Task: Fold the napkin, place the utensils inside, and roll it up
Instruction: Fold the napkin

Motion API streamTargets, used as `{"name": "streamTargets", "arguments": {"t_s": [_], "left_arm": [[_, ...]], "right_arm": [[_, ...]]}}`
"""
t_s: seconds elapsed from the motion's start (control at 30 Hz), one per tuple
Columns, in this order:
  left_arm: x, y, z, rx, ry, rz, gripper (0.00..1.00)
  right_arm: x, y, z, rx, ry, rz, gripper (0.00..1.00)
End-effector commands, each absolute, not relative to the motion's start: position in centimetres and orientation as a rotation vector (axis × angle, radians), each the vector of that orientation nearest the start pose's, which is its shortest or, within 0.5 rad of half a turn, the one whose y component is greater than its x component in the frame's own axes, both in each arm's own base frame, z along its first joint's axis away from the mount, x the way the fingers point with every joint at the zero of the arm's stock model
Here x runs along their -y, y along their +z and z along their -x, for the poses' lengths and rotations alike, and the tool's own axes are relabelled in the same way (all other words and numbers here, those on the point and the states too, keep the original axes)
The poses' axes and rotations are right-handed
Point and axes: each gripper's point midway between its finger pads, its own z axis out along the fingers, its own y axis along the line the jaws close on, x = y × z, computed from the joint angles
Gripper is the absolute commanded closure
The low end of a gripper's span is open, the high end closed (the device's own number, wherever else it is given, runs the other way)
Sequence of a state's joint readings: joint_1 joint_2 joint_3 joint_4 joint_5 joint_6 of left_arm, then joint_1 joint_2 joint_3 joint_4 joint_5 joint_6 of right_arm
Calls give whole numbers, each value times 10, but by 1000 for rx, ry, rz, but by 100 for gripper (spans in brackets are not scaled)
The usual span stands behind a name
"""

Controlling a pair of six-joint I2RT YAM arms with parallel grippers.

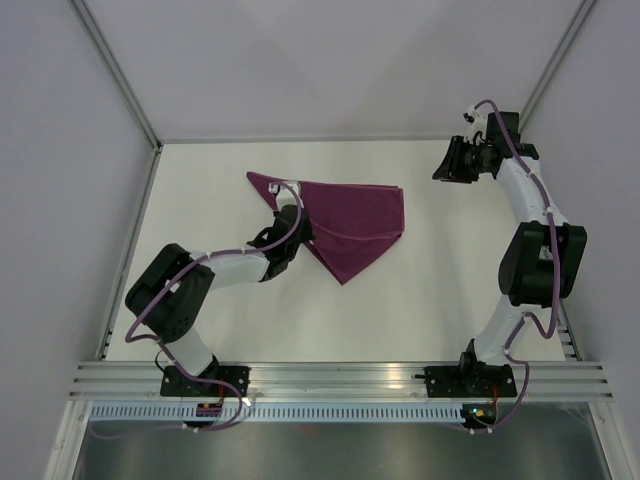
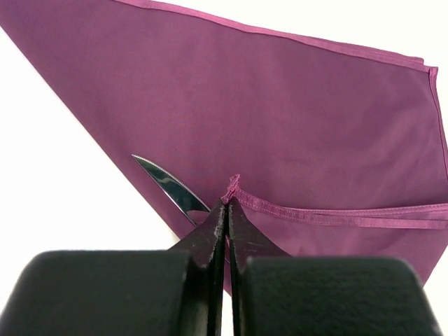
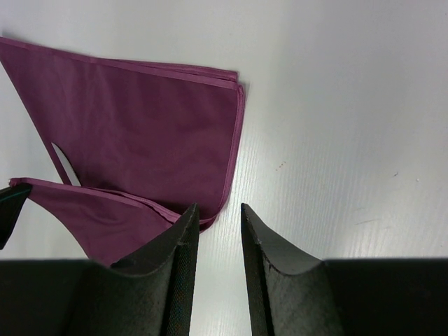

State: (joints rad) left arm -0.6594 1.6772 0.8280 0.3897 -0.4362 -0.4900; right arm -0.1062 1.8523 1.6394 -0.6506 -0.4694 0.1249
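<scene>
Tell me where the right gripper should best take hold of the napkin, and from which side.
Likely the napkin's edge nearest the right arm, where the layers lie flush and uncovered. The open right gripper could come from the right, low over the table, one finger sliding under the stack. The left gripper pinches the flap's corner beside the knife blade.

Robotics lab test cell: white table (image 1: 430,300), plain white side panels (image 1: 60,150), aluminium extrusion rail (image 1: 340,378) along near edge.
</scene>
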Motion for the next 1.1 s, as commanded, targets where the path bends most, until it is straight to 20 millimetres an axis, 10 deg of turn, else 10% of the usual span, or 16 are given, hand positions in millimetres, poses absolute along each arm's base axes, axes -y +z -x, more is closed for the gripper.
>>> {"name": "streamTargets", "arguments": {"t_s": [0.0, 0.5, 0.73, 1.07], "left_arm": [[232, 87, -399, -2007, -323, 167, 98], [228, 75, -405, -2061, -303, 233, 97], [230, 73, -409, -2078, -294, 241, 70], [217, 86, -420, -2058, -284, 263, 60]], "right_arm": [[-35, 184, -477, -2362, 558, -47, 63], [-38, 180, -475, -2375, 554, -31, 64], [-38, 181, -474, -2374, 559, -27, 64], [-39, 181, -474, -2374, 563, -20, 63]]}}
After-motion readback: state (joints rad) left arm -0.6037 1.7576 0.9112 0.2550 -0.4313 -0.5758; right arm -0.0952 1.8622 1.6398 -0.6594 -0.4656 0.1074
